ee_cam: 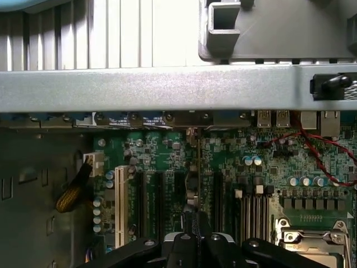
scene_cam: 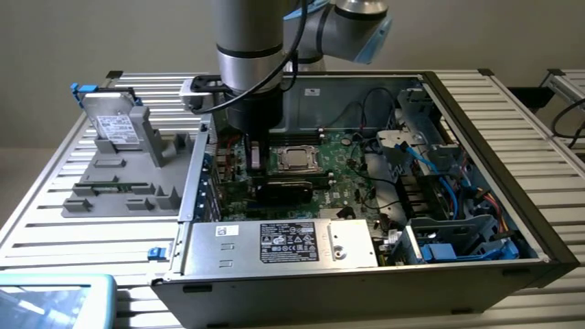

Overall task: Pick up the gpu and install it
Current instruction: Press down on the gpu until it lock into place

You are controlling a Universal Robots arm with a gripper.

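The arm reaches down into the open computer case (scene_cam: 539, 255), and its gripper (scene_cam: 257, 156) sits low over the motherboard (scene_cam: 343, 171), at about nine o'clock from the silver CPU socket (scene_cam: 298, 158) in the exterior view. In the wrist view the gripper (ee_cam: 196, 237) is clenched on the gpu (ee_cam: 198, 178), which is seen edge-on as a thin dark line running from between the jaws toward the case's rear wall (ee_cam: 167, 89), standing upright among the expansion slots. It lies between two dark slots, with the white slot (ee_cam: 120, 204) further off to one side, and its far end meets the rear wall near the row of ports. The step in hand looks like the install itself: the card has been carried into the case and is being lined up with, or pressed into, a slot. Whether its edge connector is already seated cannot be told, since the card hides its own lower edge. The next move would call for a straight push down along the slot with no sideways lean, and the end bracket kept flush to the rear wall. The grey hard drive (scene_cam: 117, 127) rests on its holder outside the case, at nine o'clock from the gripper.
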